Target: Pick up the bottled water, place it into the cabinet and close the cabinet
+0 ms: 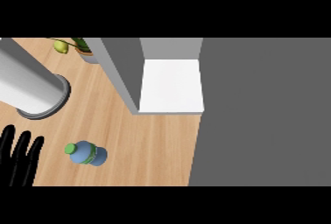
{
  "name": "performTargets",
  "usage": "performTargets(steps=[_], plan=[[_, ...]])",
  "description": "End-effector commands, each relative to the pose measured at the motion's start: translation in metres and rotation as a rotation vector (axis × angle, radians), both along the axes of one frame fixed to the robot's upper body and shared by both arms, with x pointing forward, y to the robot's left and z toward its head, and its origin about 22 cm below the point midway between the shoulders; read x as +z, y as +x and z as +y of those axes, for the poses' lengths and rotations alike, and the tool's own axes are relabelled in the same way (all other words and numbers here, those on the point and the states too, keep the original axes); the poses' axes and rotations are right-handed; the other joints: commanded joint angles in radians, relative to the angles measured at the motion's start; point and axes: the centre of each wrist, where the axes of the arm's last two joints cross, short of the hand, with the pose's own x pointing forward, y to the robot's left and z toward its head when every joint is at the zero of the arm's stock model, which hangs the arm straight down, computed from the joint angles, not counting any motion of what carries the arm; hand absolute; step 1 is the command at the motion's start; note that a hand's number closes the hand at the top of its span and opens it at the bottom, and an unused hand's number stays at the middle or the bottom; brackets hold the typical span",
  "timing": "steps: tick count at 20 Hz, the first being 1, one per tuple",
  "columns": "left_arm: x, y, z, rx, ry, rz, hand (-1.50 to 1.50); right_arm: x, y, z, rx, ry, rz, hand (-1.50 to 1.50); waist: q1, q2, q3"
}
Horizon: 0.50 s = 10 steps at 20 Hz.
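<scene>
The bottled water [86,153] is a blue bottle with a green cap, standing on the wooden counter [135,140] at the lower left. My left hand [19,155] shows at the left edge, fingers straight and pointing up, a short way left of the bottle and apart from it. The cabinet [171,85] stands open at the top centre, its white shelf bare, and its grey door [265,113] fills the right side of the view. My right hand does not show.
A large grey cylinder [29,83] with a dark base stands at the upper left. A potted plant [76,46] with yellow fruit sits at the back, just left of the cabinet's grey side wall [119,72].
</scene>
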Motion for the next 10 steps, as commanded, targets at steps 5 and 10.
performTargets(steps=[5, 10], plan=[[-0.007, 0.015, 0.016, 0.072, 0.030, -0.010, -1.50, 0.031, -0.036, -0.015, -0.009, -0.021, -0.059, -1.50, -0.004, 0.002, 0.000], [-0.043, 0.032, 0.044, 0.108, 0.068, 0.058, -1.50, 0.029, -0.034, -0.005, -0.003, 0.005, -0.053, -1.50, -0.004, 0.001, -0.002]])
